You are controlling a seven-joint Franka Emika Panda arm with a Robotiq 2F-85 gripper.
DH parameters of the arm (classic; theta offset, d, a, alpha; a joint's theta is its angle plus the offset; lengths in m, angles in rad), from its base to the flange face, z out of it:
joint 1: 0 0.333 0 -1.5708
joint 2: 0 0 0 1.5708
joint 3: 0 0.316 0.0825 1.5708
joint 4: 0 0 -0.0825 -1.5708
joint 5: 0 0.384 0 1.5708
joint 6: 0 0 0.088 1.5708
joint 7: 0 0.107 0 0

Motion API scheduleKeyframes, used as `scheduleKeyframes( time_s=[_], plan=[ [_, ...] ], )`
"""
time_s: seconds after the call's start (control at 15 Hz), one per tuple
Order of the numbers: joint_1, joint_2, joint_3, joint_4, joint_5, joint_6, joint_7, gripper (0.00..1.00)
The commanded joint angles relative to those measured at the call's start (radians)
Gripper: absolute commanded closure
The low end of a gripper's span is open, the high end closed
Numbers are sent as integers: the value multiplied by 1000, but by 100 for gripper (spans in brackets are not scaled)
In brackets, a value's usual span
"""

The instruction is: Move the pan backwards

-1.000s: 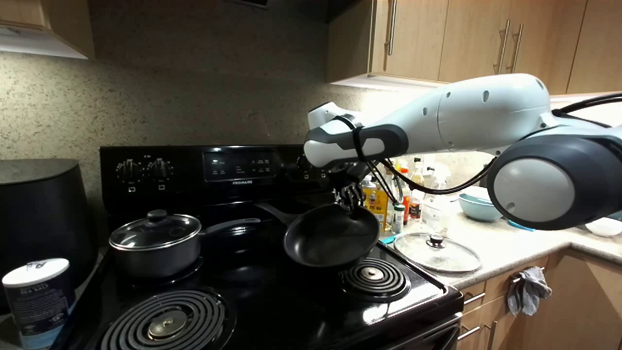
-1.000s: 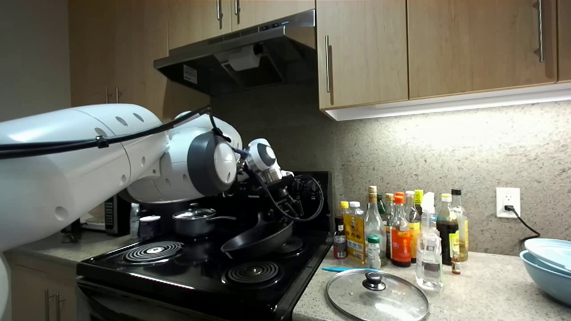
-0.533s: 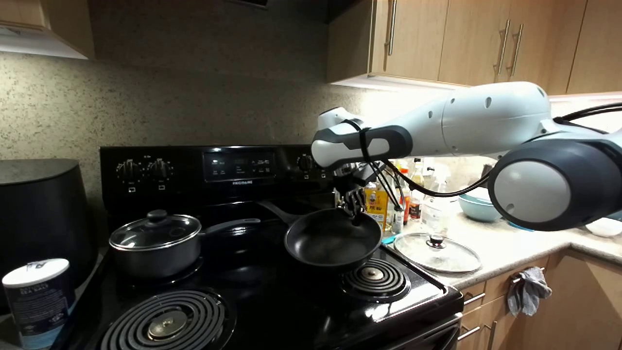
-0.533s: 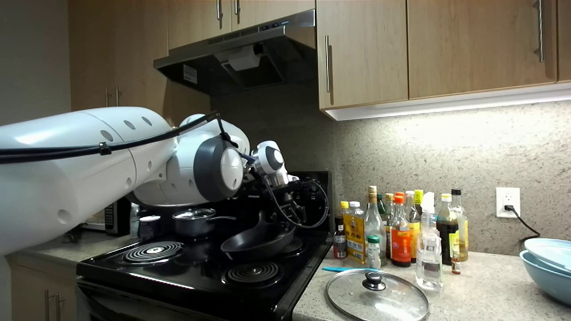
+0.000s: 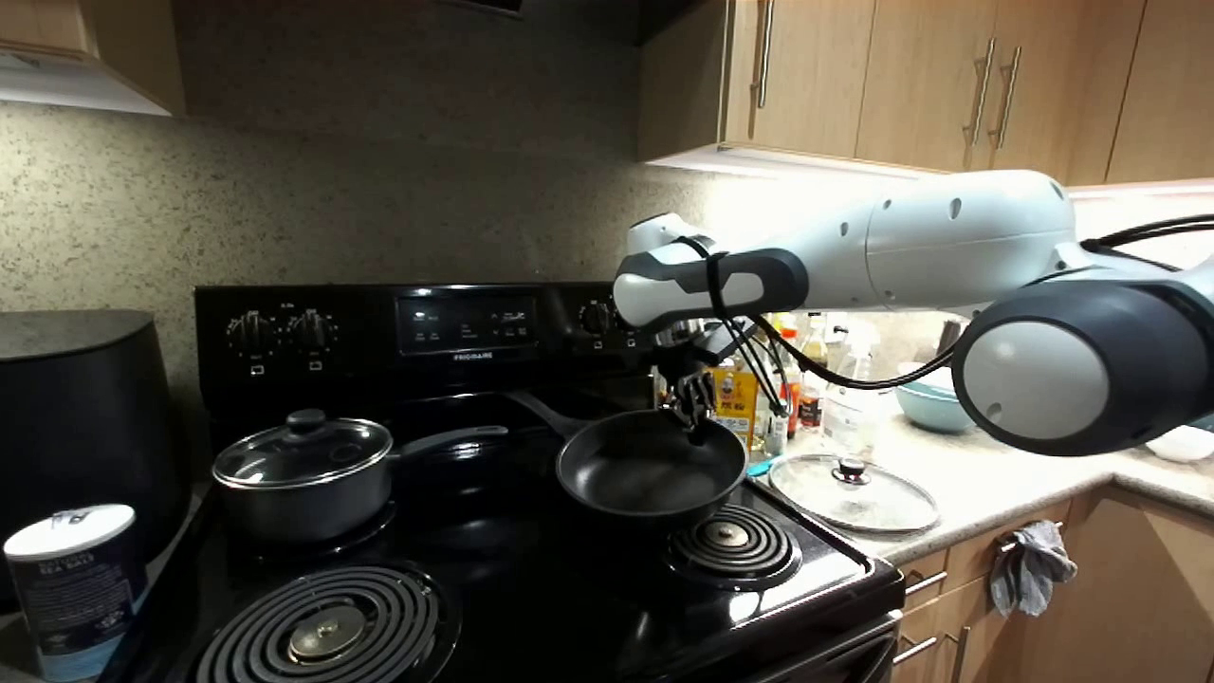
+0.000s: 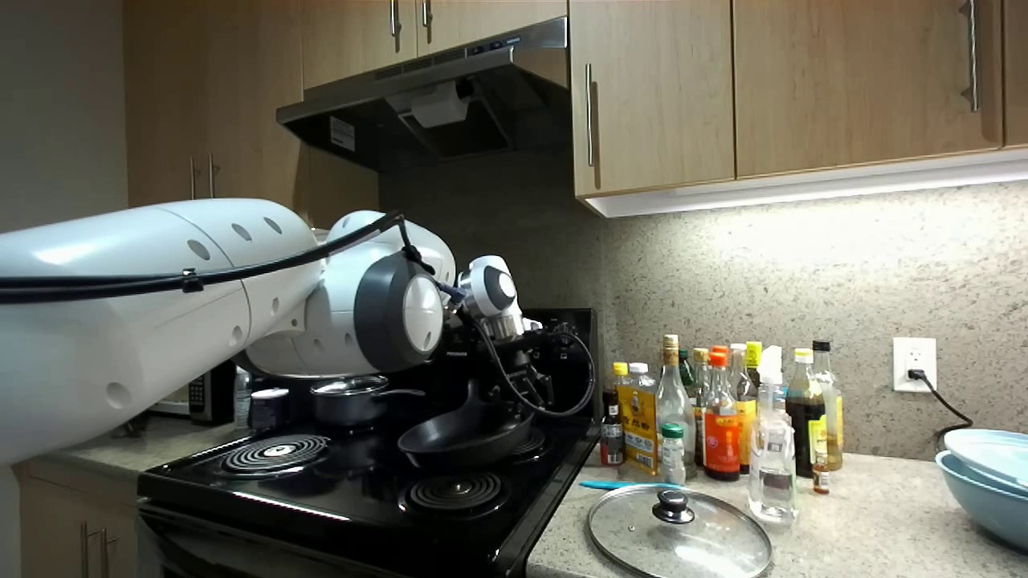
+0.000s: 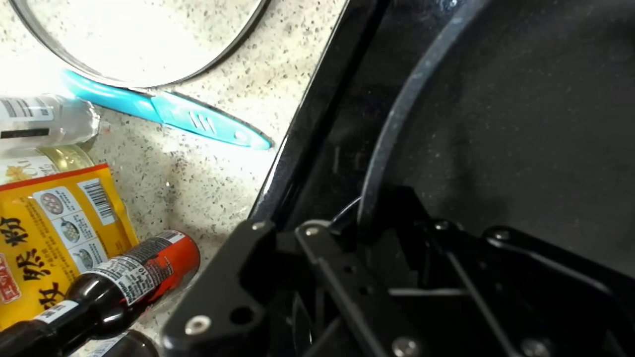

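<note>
The pan is the wide black frying pan (image 5: 645, 471), over the right rear part of the stovetop in an exterior view; it also shows here (image 6: 464, 437). Its handle points toward the back panel. It sits nearly level, and I cannot tell whether its base touches the stove. My gripper (image 5: 697, 429) points down at the rim on the side nearest the counter and back panel. It also shows in an exterior view (image 6: 518, 404). In the wrist view the pan rim (image 7: 392, 129) runs between the fingers (image 7: 368, 214), which are closed on it. The fingertips are dark and partly hidden.
A lidded pot (image 5: 308, 498) stands at the stove's left rear. A front burner coil (image 5: 730, 545) lies before the pan. A glass lid (image 6: 679, 530), several bottles (image 6: 723, 425) and a turquoise knife (image 7: 168, 111) are on the right counter. The range hood (image 6: 434, 88) hangs above.
My gripper has come down and slightly right in both exterior views, with the pan rim in it. The pan has gone from clearly tilted to lower and nearly level. Motion slows in the last half second.
</note>
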Motion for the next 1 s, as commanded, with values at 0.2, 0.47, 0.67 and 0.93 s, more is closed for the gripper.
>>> scheduleKeyframes(
  time_s=[0.2,0.47,0.67,0.93],
  plan=[
    [13,90,-37,20,-33,-32,-4,36],
    [10,85,-42,10,-25,-15,0,34],
    [12,88,-45,11,-27,-19,0,5],
    [27,58,-53,53,-39,73,30,40]
  ],
)
